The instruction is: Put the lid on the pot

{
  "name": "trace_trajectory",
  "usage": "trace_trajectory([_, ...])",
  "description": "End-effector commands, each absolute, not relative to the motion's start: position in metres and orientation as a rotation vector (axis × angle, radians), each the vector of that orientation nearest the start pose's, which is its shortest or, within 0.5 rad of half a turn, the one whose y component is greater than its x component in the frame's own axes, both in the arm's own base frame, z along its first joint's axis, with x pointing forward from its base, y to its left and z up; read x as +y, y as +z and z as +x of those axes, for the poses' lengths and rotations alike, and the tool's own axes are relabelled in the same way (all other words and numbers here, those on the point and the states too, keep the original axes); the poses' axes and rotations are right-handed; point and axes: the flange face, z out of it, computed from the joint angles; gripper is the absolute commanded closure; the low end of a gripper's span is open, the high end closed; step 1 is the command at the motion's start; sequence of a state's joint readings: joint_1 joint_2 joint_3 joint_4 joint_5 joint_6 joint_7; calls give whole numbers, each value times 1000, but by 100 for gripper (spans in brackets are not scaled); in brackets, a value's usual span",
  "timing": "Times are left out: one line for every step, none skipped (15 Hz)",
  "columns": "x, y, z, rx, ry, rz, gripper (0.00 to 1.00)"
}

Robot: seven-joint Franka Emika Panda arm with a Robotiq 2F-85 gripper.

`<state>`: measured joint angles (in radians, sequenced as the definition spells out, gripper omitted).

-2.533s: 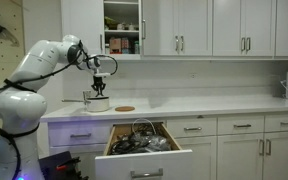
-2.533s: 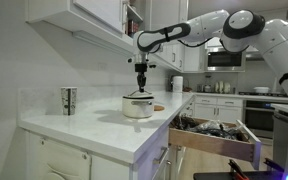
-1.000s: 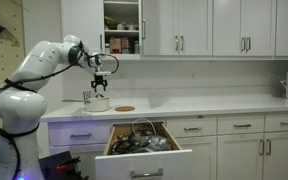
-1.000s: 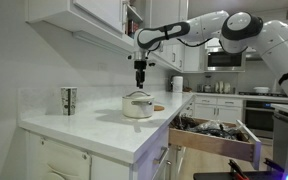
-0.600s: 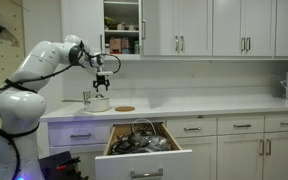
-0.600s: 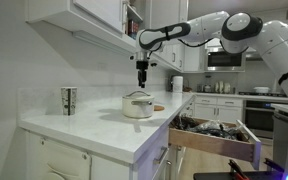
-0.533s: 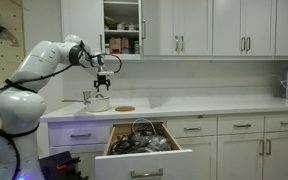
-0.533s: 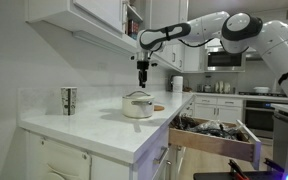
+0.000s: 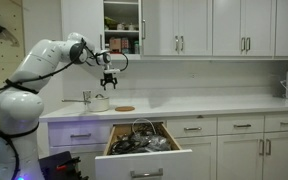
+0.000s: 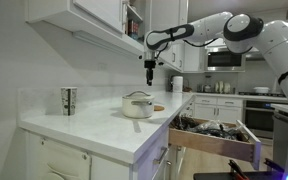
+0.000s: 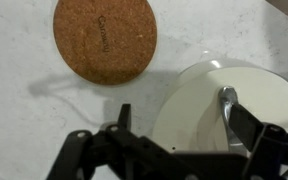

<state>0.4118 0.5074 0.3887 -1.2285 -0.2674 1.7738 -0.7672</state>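
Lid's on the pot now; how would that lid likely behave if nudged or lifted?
The lid looks like thin smooth metal: probably rigid and light. Its raised top handle offers a hold, though the glossy finish may be slippery. Seated on the pot, a nudge would likely rattle rather than roll it.

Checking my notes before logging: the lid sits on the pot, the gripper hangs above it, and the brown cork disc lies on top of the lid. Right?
Only the cork disc is wrong: the wrist view shows it lying on the counter beside the lid, apart from it. The lid sits on the pot and the gripper hangs above it.
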Motion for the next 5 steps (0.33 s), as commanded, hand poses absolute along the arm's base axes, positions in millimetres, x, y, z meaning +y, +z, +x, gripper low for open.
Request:
trace_trajectory([438, 504, 555, -2242, -122, -2310, 0])
trace_trajectory([436, 504, 557, -2238, -122, -2315, 0])
trace_trajectory([435, 503, 557, -2237, -119, -2315, 0])
trace_trajectory([436, 502, 557, -2237, -117, -2314, 0])
trace_trajectory([437, 501, 556, -2240, -115, -2311, 0])
